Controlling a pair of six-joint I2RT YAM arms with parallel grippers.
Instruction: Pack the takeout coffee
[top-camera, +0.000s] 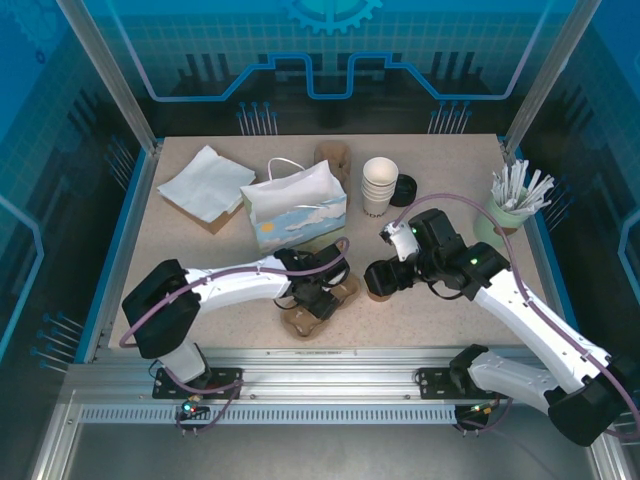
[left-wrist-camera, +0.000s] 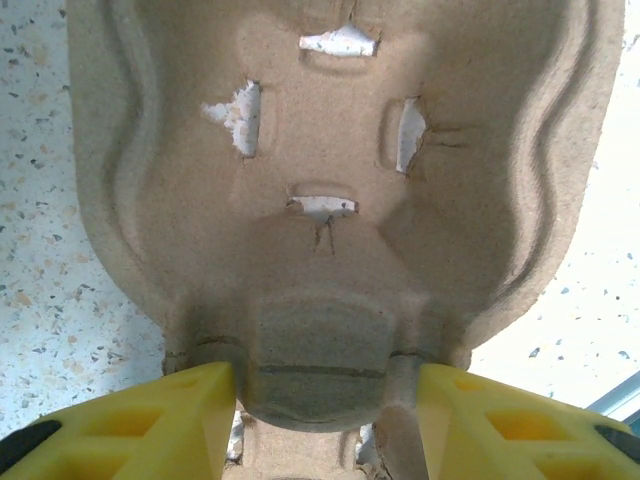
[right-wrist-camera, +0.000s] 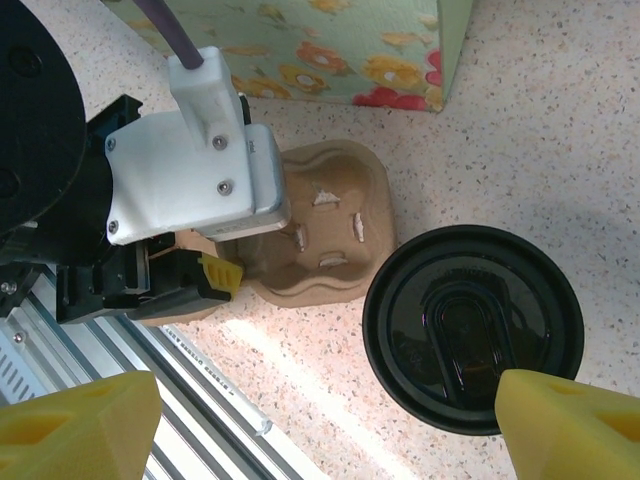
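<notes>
Takeout coffee (right-wrist-camera: 472, 328), glossy black-lidded, sits under open right end effector (right-wrist-camera: 325, 425); left end effector (left-wrist-camera: 325, 415) seemingly pinches pulp carrier (left-wrist-camera: 320, 150).

No legible text or labels.

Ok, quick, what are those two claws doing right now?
Left gripper: closed on the brown moulded-pulp cup carrier.
Right gripper: open, empty, above the black-lidded brown paper coffee cup.
</notes>
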